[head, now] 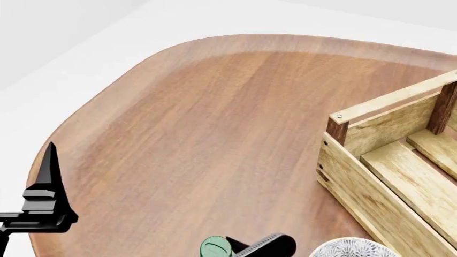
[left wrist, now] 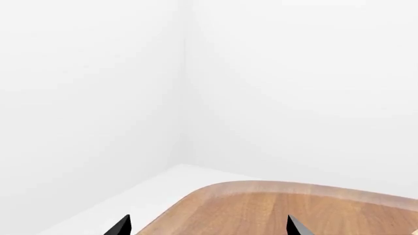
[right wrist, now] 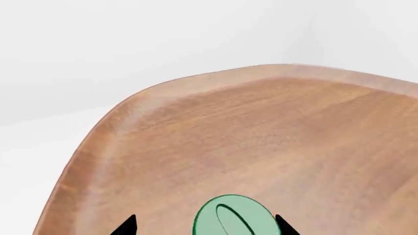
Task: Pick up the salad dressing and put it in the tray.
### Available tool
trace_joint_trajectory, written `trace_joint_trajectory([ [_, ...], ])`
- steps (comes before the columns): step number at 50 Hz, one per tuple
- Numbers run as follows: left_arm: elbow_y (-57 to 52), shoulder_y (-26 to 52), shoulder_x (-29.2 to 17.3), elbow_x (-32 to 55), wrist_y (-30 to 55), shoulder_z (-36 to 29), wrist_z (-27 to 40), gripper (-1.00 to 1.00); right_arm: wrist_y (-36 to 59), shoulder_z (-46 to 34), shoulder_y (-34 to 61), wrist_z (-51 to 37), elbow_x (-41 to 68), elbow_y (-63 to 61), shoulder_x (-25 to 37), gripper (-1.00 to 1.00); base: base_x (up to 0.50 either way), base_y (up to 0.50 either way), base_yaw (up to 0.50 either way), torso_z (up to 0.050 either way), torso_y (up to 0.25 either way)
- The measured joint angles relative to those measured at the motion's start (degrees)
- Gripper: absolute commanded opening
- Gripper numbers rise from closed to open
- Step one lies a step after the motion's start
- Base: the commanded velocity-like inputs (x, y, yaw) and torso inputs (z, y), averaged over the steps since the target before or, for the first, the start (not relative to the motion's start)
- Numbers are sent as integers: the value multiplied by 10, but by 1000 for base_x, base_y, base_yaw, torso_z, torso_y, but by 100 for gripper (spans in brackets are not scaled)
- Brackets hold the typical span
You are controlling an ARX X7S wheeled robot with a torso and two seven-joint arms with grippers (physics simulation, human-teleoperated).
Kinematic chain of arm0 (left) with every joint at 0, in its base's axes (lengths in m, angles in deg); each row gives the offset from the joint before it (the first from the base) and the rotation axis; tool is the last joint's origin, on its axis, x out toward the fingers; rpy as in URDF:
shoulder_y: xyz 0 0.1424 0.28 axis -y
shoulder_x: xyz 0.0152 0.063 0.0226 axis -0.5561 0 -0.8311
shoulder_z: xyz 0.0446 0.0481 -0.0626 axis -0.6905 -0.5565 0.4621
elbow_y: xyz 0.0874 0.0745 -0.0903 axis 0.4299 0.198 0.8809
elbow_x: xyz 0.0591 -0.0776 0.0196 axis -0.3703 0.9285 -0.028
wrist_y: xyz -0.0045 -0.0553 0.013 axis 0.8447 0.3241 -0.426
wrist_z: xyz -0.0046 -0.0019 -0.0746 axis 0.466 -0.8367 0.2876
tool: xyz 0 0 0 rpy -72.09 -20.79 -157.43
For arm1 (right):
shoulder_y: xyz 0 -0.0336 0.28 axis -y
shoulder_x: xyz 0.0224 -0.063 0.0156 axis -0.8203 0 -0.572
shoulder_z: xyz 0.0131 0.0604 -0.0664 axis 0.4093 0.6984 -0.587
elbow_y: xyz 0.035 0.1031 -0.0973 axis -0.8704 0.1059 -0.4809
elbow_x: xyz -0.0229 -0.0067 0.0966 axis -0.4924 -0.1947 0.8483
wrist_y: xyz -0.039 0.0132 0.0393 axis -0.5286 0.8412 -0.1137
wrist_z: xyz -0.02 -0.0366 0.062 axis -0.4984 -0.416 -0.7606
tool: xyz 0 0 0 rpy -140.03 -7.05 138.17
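The salad dressing shows only as its round flat green cap (right wrist: 234, 216), at the bottom edge of the head view (head: 214, 248). My right gripper (right wrist: 205, 228) is open around it. The cap sits between the two black fingertips, close to one and well apart from the other. In the head view the right gripper (head: 263, 247) lies just right of the cap. The tray, a light-wood slatted crate with dark corner posts (head: 378, 160), stands at the right. My left gripper (left wrist: 209, 228) is open and empty over the table's far left edge, also seen in the head view (head: 44, 199).
A white patterned bowl (head: 351, 249) sits at the bottom edge between the cap and the crate. The rounded wooden table (head: 214, 123) stretches ahead, with white floor and walls beyond its edge.
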Motion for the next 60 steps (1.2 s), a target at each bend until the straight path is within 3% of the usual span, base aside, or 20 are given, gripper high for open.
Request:
trace_joint_trajectory([
  [34, 3, 0, -6, 3, -6, -6, 7, 100, -24, 1, 0, -4, 2, 53, -4, 100, 0, 0, 0, 0, 0],
  [35, 3, 0, -6, 3, -6, -7, 7, 100, -25, 0, 0, -4, 2, 54, -4, -100, 0, 0, 0, 0, 0],
  [60, 4, -2, -10, 7, -10, -9, 11, 100, -8, 10, -15, -36, 14, -12, 15, -100, 0, 0, 0, 0, 0],
])
